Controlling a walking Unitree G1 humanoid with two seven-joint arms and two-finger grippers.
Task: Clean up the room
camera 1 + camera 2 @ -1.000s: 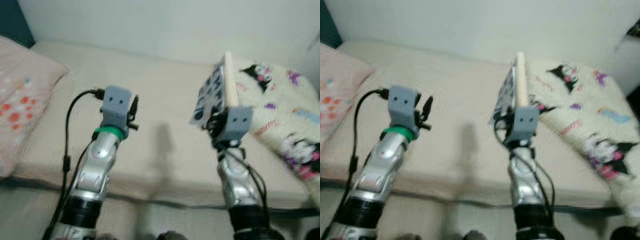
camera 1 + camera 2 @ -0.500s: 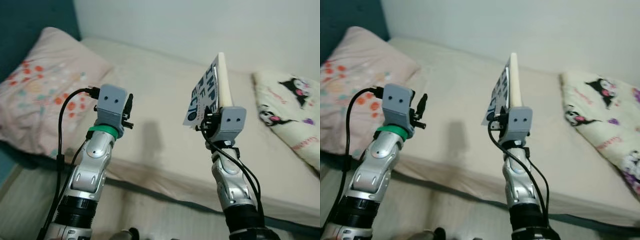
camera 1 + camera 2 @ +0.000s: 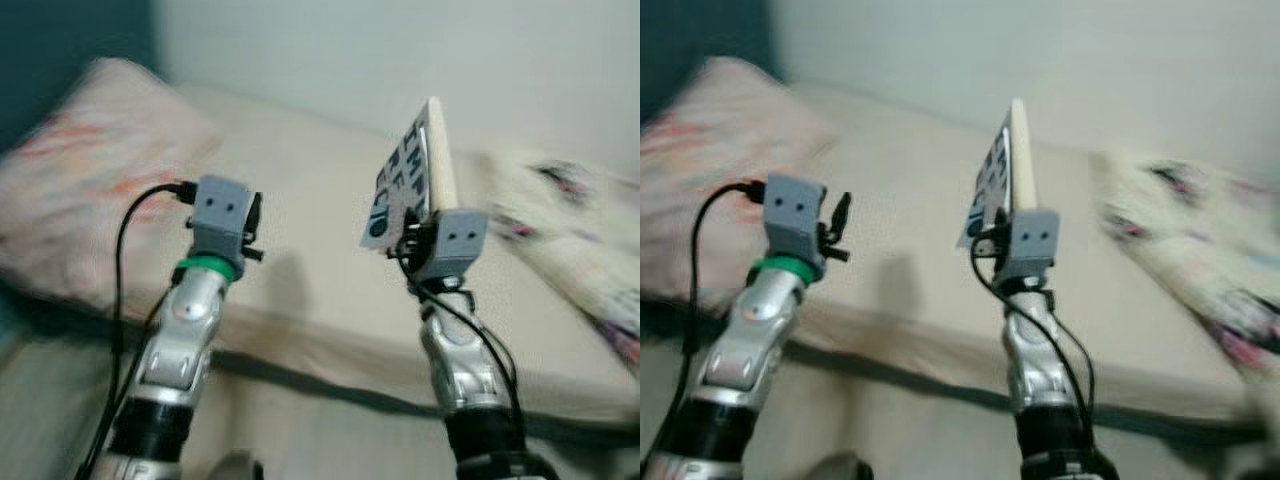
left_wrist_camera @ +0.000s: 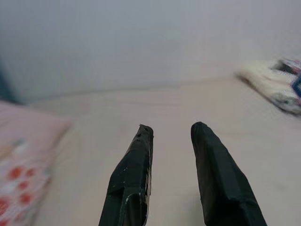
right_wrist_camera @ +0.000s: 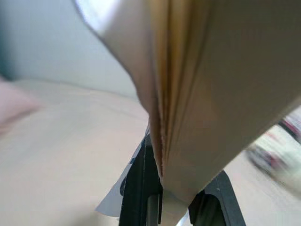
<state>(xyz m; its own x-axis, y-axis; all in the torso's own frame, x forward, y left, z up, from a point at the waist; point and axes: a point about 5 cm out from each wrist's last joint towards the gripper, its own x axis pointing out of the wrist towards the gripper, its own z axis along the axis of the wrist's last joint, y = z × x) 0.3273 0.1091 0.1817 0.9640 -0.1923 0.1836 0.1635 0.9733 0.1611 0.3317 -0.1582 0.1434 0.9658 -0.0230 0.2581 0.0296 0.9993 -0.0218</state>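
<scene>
1. Book [image 3: 418, 175]: a thin volume with a printed cover of large dark letters on white and a cream page edge. It stands nearly upright in the air above the near part of the bed, its long axis running up and slightly away from the wrist that carries it.

2. Right gripper [image 5: 175, 197]: clenched on the lower end of the book. In the right wrist view the black fingers [image 5: 141, 188] pinch the pages from both sides, and the book stands up across the jaws at an angle to the forearm. Any set-down will probably require tipping this axis toward the horizontal or lowering the whole arm.

3. Left gripper [image 4: 171, 136]: held up at a similar height to the left of the book and well apart from it. Its jaws are parted and hold nothing. The right arm alone bears the load.

4. Bed [image 3: 320, 230]: a beige mattress surface lying beyond and below both grippers.

5. Pillow [image 3: 90, 170]: pink with red spots, at the left end of the bed.

6. Blanket [image 3: 1180, 230]: cream with cartoon figures, at the right end; it is blurred in both eye views.
</scene>
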